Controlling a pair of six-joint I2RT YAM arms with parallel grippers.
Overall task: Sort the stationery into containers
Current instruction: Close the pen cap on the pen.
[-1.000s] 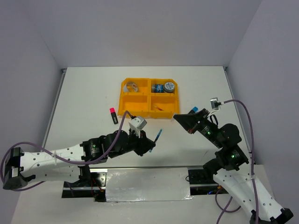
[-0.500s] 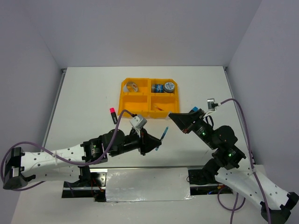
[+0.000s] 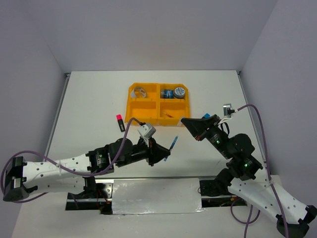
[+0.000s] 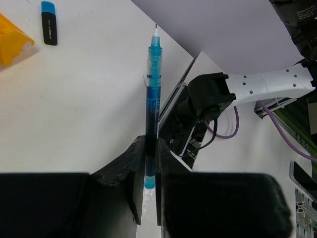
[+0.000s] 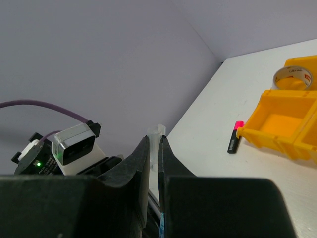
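Note:
My left gripper [image 3: 161, 152] is shut on a thin blue pen [image 3: 172, 144] and holds it above the table, tip pointing up and right. In the left wrist view the pen [image 4: 152, 89] stands out from between the closed jaws of that gripper [image 4: 150, 145], its tip bare. My right gripper [image 3: 187, 122] is just right of the pen tip, and its jaws [image 5: 154, 141] are shut on a small clear pen cap [image 5: 157, 133]. The orange four-compartment tray [image 3: 134, 105] holds a silvery ring [image 3: 140, 91] and tape rolls [image 3: 179, 92] in its far compartments.
A pink-capped black marker [image 3: 120, 123] lies left of the tray and also shows in the right wrist view [image 5: 234, 137]. A blue-capped marker [image 4: 48, 22] lies on the table right of the tray. The table's near edge has a foil strip [image 3: 156, 196].
My left gripper carried the blue pen a little to the right. My right gripper moved in to the pen's tip, then drew back slightly up and right.

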